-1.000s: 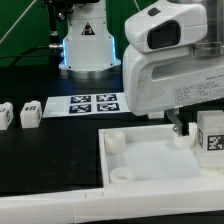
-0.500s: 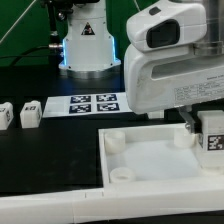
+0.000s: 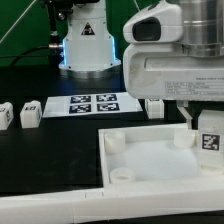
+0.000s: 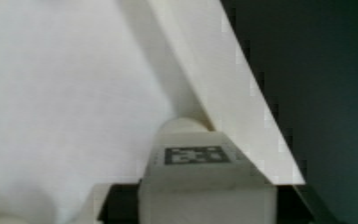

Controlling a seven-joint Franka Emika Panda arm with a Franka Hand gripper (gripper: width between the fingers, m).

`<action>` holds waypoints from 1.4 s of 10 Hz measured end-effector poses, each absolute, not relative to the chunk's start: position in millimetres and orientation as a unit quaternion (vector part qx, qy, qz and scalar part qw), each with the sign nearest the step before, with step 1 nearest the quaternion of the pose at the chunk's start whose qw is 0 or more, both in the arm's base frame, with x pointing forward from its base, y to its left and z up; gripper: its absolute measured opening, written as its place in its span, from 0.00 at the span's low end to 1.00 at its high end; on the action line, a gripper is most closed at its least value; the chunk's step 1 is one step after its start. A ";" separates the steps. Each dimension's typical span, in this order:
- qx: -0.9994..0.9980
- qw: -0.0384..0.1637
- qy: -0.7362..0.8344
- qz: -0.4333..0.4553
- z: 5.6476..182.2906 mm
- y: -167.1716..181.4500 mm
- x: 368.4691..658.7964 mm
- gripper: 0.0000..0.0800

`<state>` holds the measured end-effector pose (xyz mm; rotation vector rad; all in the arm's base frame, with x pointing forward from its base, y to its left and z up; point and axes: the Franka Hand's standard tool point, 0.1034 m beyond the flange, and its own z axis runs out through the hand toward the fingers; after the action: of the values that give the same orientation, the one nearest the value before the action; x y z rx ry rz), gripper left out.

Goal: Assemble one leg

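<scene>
We see the robot's fingers (image 3: 188, 119) clamped around one leg (image 3: 210, 138), holding it upright in the white panel (image 3: 150, 165)'s near right corner, probably to screw it into that corner's socket (image 3: 181, 139).

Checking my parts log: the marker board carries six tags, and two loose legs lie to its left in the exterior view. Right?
No. The exterior view shows the marker board carrying four tags, not six. The two loose legs do lie to its left.
</scene>
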<state>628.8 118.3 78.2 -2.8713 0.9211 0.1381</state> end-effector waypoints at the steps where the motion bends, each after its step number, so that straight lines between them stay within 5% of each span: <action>1: -0.923 0.069 0.377 0.036 77.8 116.2 631.0 0.37; 6: -0.731 0.085 0.676 0.050 75.6 125.5 630.9 0.37; 9: -0.735 0.086 0.671 0.049 75.3 125.4 631.0 0.37; 10: -0.741 0.085 0.665 0.049 74.4 125.8 630.3 0.58; 11: -0.779 0.080 0.620 0.043 71.2 127.3 628.1 0.58; 12: -0.839 0.070 0.540 0.029 69.1 130.0 626.4 0.76; 14: -0.898 0.067 0.434 0.017 69.6 130.7 626.9 0.80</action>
<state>626.9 130.7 69.6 -2.7081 1.3072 0.0498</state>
